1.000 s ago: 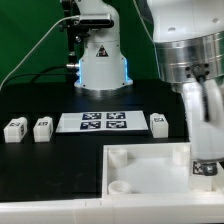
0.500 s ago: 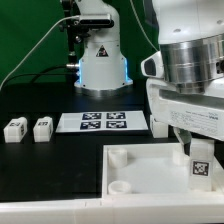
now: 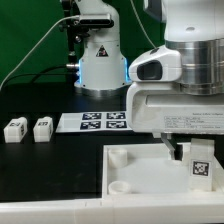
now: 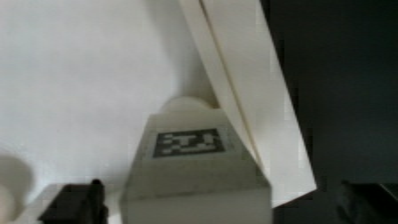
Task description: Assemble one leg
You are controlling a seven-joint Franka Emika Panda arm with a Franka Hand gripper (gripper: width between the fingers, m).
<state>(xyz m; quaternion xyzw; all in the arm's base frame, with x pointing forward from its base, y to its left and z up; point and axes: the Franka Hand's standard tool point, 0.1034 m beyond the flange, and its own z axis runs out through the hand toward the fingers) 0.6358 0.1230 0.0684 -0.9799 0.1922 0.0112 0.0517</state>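
Item 1, gripper (image 3: 196, 166): you see it low at the exterior view's right, over the tray-like plate (image 3: 140, 170); the arm's big white wrist housing blocks most of it. Item 2, released leg (image 3: 199, 167): white stubby block w/ b&w tag facing the camera, sitting betw. the fingers, just above or on the plate's right part; contact w/ the plate can't be told. In the wrist view the same leg (image 4: 192, 160) runs up the middle, tag visible, w/ dark fingertips (image 4: 75, 203) at both sides of its near end; the claw is open around it. The plate's raised rim (image 4: 249, 90) passes diagonally right beside the leg in that view. Item 3, two more legs (image 3: 14, 128) and (image 3: 42, 127): side by side on the black table (image 3: 40, 160) at the exterior view's left, well apart from the gripper, tags showing. Item 4, marker board (image 3: 92, 121): flat on the table behind the plate, partly covered by the arm. Item 5, plate sockets: one round socket (image 3: 119, 156) at the far-left corner area, another (image 3: 121, 187) below it; both are unfilled. Item 6, robot base (image 3: 100, 55): at the back, center.
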